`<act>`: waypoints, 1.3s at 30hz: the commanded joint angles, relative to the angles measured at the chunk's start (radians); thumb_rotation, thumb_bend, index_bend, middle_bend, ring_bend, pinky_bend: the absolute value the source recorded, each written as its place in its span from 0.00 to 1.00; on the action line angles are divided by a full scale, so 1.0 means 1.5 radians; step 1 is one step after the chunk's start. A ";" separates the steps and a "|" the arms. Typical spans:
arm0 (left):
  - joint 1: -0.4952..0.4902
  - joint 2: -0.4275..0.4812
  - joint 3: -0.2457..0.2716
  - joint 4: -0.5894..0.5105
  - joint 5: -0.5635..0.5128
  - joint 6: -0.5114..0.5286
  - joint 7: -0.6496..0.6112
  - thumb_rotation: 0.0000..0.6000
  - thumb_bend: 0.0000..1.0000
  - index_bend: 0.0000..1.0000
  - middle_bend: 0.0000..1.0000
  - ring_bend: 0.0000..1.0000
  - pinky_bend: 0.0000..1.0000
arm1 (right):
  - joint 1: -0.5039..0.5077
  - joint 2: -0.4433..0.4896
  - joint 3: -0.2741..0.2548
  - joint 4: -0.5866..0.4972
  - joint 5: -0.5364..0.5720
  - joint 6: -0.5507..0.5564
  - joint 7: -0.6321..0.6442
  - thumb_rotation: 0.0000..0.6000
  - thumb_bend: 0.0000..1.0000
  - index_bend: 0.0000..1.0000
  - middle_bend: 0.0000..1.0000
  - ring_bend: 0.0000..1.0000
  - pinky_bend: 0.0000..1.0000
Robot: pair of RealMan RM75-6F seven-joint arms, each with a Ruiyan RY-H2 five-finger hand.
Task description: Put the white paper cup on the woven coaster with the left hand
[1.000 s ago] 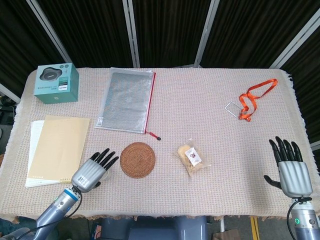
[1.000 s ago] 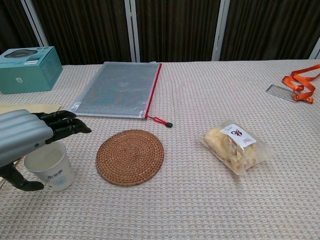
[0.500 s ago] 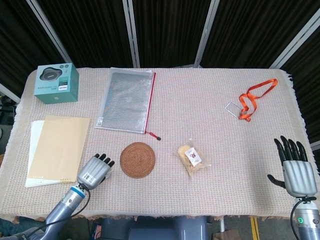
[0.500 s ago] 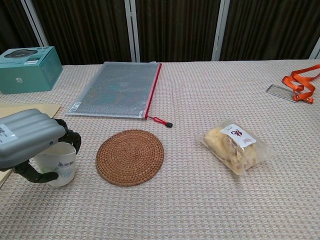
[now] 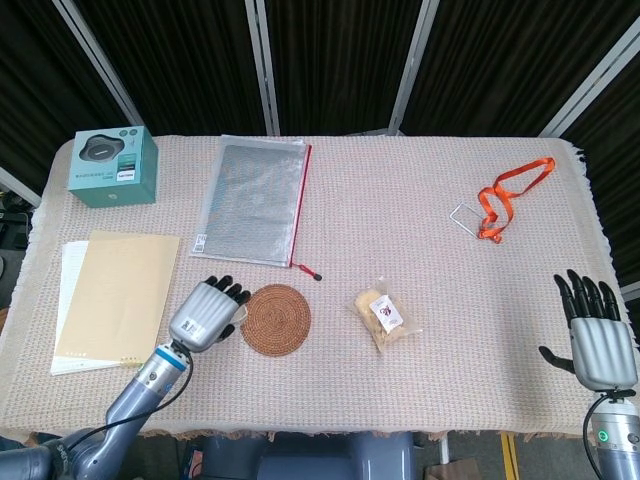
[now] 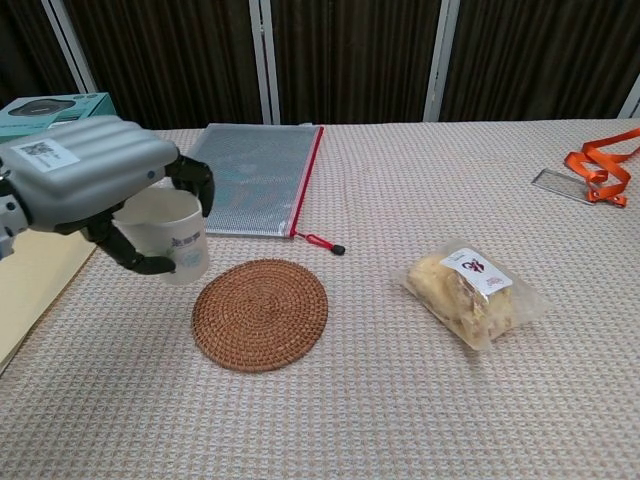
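white paper cup (image 6: pixel 172 232) gripped in left hand (image 6: pixel 88 180), raised just beside woven coaster (image 6: pixel 260 314). right hand (image 5: pixel 601 338) held empty, fingers spread.

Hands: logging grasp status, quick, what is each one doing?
Left hand: holding the white paper cup.
Right hand: open, fingers apart, holding nothing.

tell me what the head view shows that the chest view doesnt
Only the head view shows the right hand, open at the table's right edge, and the white sheet under the tan folder. Only the chest view clearly shows the white paper cup, gripped and lifted. Both share the left hand, woven coaster, snack bag, mesh zip pouch, teal box and orange lanyard.
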 commanded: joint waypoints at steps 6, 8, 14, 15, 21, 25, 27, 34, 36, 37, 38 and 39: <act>-0.062 -0.082 -0.013 0.060 -0.041 -0.046 0.034 1.00 0.21 0.40 0.44 0.32 0.49 | 0.005 -0.003 0.010 0.014 0.027 -0.019 0.002 1.00 0.00 0.00 0.00 0.00 0.00; -0.070 -0.104 -0.009 0.081 -0.046 -0.046 0.045 1.00 0.21 0.40 0.44 0.32 0.49 | 0.007 -0.003 0.012 0.018 0.032 -0.024 0.003 1.00 0.00 0.00 0.00 0.00 0.00; -0.083 -0.148 0.004 0.130 -0.062 -0.040 0.051 1.00 0.21 0.40 0.44 0.31 0.48 | 0.009 0.002 0.014 0.015 0.038 -0.033 0.016 1.00 0.00 0.00 0.00 0.00 0.00; -0.084 -0.152 0.006 0.138 -0.063 -0.040 0.048 1.00 0.21 0.40 0.44 0.31 0.48 | 0.009 0.003 0.014 0.015 0.038 -0.033 0.017 1.00 0.00 0.00 0.00 0.00 0.00; -0.093 -0.177 0.014 0.180 -0.071 -0.035 0.034 1.00 0.16 0.35 0.37 0.27 0.46 | 0.009 0.007 0.011 0.012 0.039 -0.041 0.024 1.00 0.00 0.00 0.00 0.00 0.00; -0.097 -0.179 0.019 0.187 -0.070 -0.030 0.023 1.00 0.01 0.09 0.02 0.03 0.24 | 0.009 0.008 0.012 0.012 0.040 -0.040 0.025 1.00 0.00 0.00 0.00 0.00 0.00; -0.099 -0.174 0.023 0.183 -0.073 -0.029 0.022 1.00 0.00 0.02 0.00 0.00 0.15 | 0.009 0.008 0.013 0.012 0.040 -0.040 0.024 1.00 0.00 0.00 0.00 0.00 0.00; -0.082 -0.118 0.023 0.118 -0.047 0.023 -0.006 1.00 0.00 0.00 0.00 0.00 0.04 | 0.008 0.009 0.008 0.008 0.033 -0.039 0.024 1.00 0.00 0.00 0.00 0.00 0.00; -0.067 -0.082 0.020 0.087 -0.034 0.055 -0.016 1.00 0.00 0.00 0.00 0.00 0.03 | 0.007 0.010 0.007 0.006 0.031 -0.038 0.024 1.00 0.00 0.00 0.00 0.00 0.00; -0.058 -0.063 0.019 0.072 -0.028 0.072 -0.024 1.00 0.00 0.00 0.00 0.00 0.02 | 0.007 0.010 0.007 0.005 0.030 -0.037 0.025 1.00 0.00 0.00 0.00 0.00 0.00; -0.043 -0.034 0.018 0.051 -0.020 0.095 -0.038 1.00 0.00 0.00 0.00 0.00 0.02 | 0.006 0.011 0.006 0.003 0.028 -0.036 0.025 1.00 0.00 0.00 0.00 0.00 0.00; -0.035 -0.017 0.020 0.039 -0.015 0.106 -0.047 1.00 0.00 0.00 0.00 0.00 0.01 | 0.006 0.012 0.005 0.002 0.027 -0.035 0.026 1.00 0.00 0.00 0.00 0.00 0.00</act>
